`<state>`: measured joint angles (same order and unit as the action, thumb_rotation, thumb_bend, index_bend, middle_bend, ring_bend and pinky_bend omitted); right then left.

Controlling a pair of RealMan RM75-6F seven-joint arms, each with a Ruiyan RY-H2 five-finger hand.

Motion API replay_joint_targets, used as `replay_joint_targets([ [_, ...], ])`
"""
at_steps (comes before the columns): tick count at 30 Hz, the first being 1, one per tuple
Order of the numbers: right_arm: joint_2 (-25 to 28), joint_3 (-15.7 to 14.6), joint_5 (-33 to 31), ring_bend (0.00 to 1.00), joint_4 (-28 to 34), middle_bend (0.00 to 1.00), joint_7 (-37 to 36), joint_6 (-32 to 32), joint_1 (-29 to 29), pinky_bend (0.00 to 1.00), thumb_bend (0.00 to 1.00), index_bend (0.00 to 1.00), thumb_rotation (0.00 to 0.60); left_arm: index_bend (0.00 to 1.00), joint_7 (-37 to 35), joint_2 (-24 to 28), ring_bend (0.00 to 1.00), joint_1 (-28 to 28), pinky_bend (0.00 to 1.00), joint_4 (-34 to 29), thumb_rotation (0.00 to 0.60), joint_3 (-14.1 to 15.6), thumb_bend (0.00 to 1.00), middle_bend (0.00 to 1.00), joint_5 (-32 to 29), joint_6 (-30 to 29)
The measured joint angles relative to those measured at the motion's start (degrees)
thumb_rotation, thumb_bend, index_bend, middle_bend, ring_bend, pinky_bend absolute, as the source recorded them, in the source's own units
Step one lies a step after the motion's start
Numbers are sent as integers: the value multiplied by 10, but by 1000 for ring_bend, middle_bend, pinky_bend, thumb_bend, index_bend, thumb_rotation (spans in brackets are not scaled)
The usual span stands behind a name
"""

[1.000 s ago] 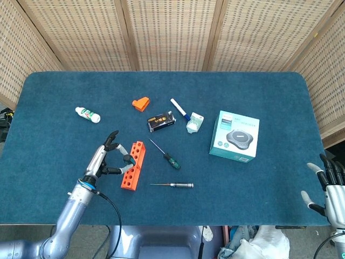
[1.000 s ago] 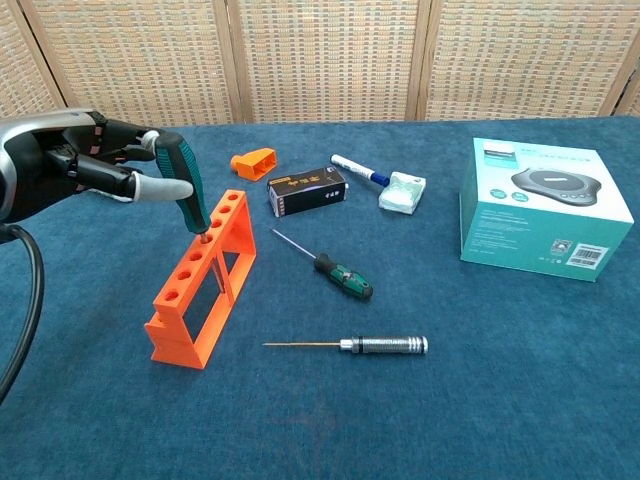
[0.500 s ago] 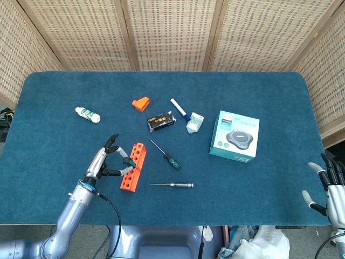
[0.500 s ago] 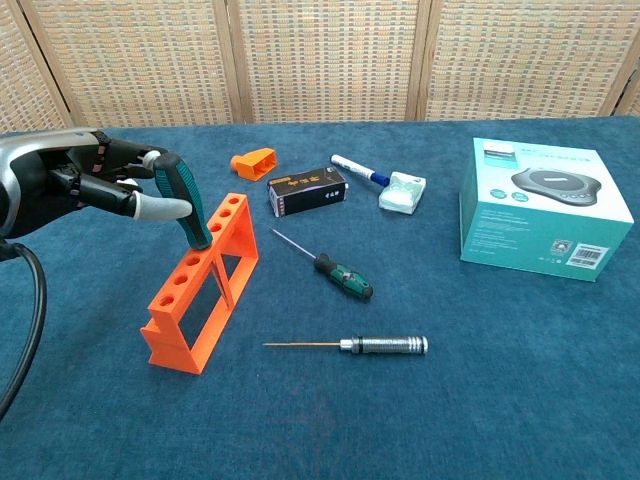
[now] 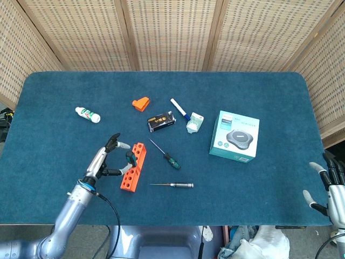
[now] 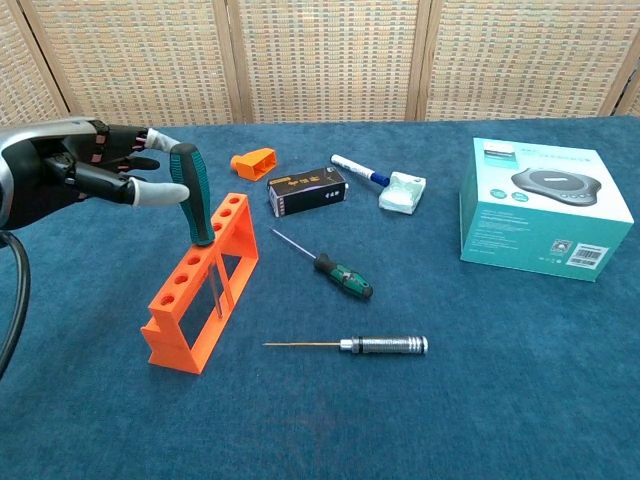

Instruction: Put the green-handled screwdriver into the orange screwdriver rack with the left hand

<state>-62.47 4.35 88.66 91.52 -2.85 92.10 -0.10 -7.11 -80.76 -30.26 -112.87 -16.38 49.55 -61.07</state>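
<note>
The left robot hand [image 6: 95, 172] has let go of the green-handled screwdriver [image 6: 194, 208], its shaft through the orange plastic screwdriver rack [image 6: 197, 283]; back away gently, without tipping it.

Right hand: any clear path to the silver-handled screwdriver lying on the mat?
Probably yes. The right hand sits open at the table's right edge, and bare mat lies between it and the silver-handled screwdriver. The teal box stands farther back, off that line.
</note>
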Motion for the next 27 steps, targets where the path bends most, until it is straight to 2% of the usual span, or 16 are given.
replay_joint_targets([
  [10,-1,0,-1,0,0,0,2,-1,0,0,258,174,600,327,-29,26,0,10,0,-24,600,-16,269,0,25,-1],
  [21,0,1,-3,0,0,0,0,0,-1,0,258,174,600,295,-80,88,0,34,0,-73,600,-51,267,0,56,-19],
  [27,2,2,-4,0,0,0,-2,2,-2,0,258,174,600,243,-57,136,0,55,0,-82,600,-38,268,0,112,-40],
])
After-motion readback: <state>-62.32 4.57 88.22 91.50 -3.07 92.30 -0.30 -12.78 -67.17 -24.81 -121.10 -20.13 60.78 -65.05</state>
